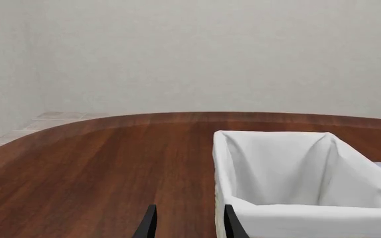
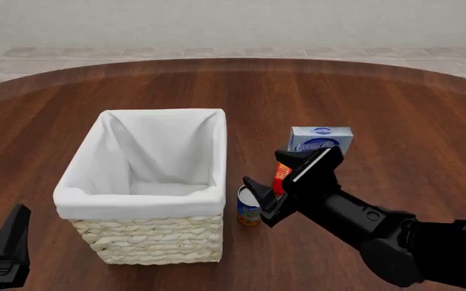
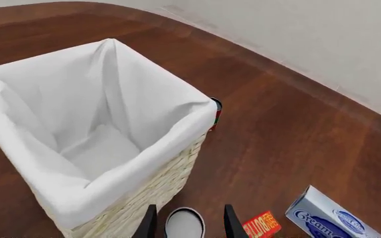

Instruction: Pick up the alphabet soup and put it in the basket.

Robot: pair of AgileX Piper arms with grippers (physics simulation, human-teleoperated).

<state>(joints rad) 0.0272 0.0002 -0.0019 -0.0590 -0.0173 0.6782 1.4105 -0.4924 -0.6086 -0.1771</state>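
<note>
The can (image 2: 249, 213) stands on the table at the basket's (image 2: 140, 203) 3 o'clock, not lifted yet, with the right gripper (image 3: 186, 218) spread around it.

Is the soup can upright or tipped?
Upright. The alphabet soup stands on the table beside the basket, round top facing up between the right end effector fingers.

Glossy wood-grain table (image 2: 395, 109), rough woven wicker basket (image 2: 148, 239) (matt white cloth lining), metal-topped alphabet soup (image 3: 184, 221)

Bright, even, shadowless renders; sharp, without glare or blur.
</note>
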